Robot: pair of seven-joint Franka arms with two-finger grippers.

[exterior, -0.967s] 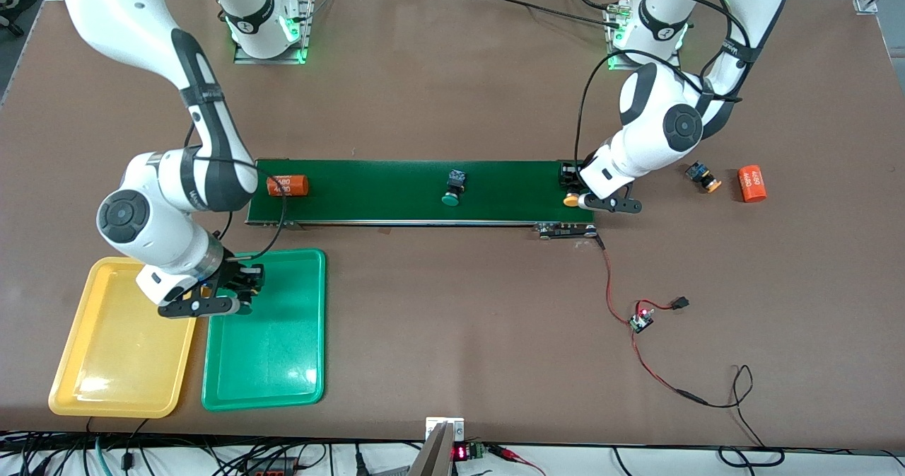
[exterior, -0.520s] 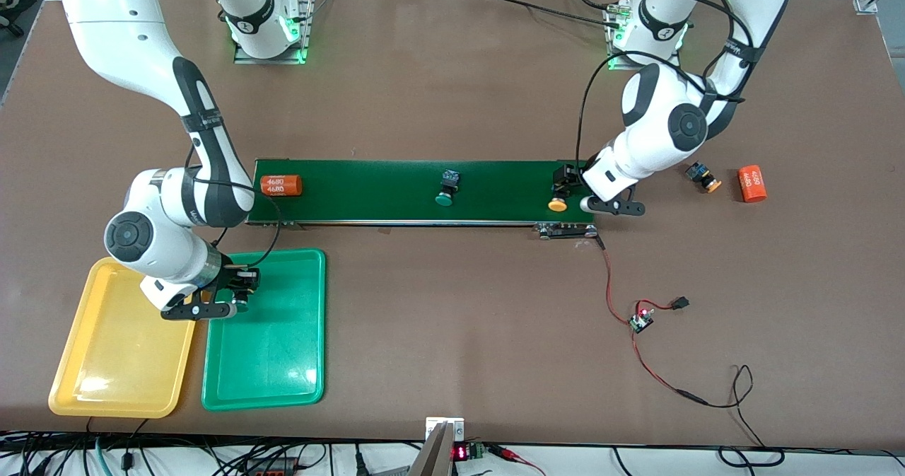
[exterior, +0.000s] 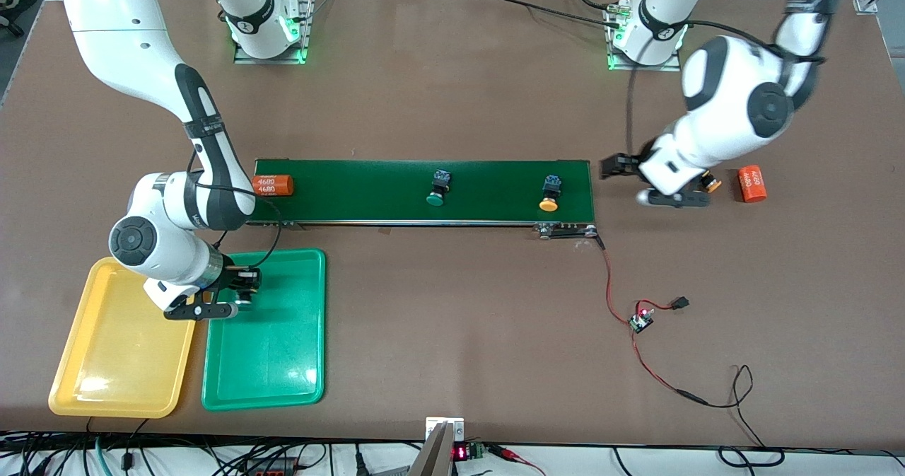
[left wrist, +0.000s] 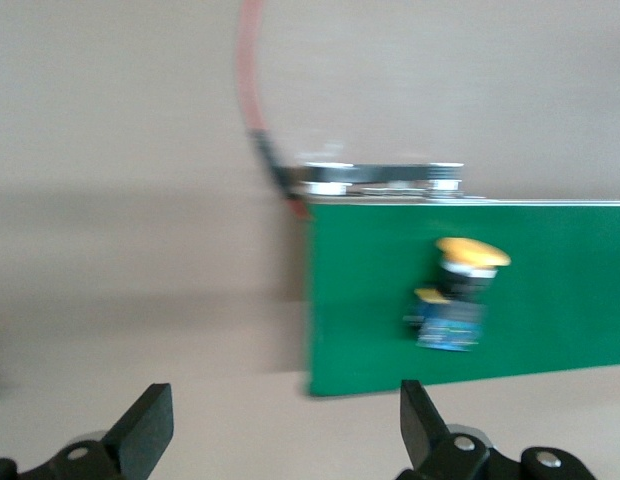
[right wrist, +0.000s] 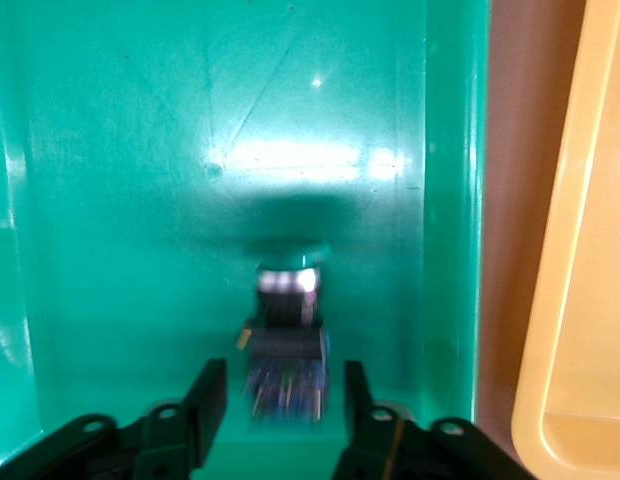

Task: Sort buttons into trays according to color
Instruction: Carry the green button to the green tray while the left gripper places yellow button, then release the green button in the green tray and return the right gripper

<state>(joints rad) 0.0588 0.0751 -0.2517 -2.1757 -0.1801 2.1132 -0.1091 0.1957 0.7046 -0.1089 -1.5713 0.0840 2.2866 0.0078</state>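
Observation:
My right gripper (right wrist: 280, 400) hangs over the green tray (exterior: 283, 363), at its corner next to the yellow tray (exterior: 113, 363). Its fingers stand apart, and a green-capped button (right wrist: 287, 330) shows blurred between them with a gap on each side. My left gripper (exterior: 626, 182) is open and empty above the table just off the conveyor belt's (exterior: 368, 179) end. A yellow-capped button (exterior: 549, 193) and a green-capped button (exterior: 436, 187) lie on the belt. Another yellow-capped button (exterior: 710, 183) peeks out from under the left hand.
One orange "4680" cylinder (exterior: 272, 185) lies on the belt's end near the right arm, another (exterior: 752, 183) on the table toward the left arm's end. Red and black wires with a small board (exterior: 640, 318) trail from the belt's corner toward the front camera.
The left gripper opened, left the yellow-capped button on the belt and drew away off the belt's end. The right gripper's fingers parted around the green-capped button. Things on the belt drifted toward the right arm's end.

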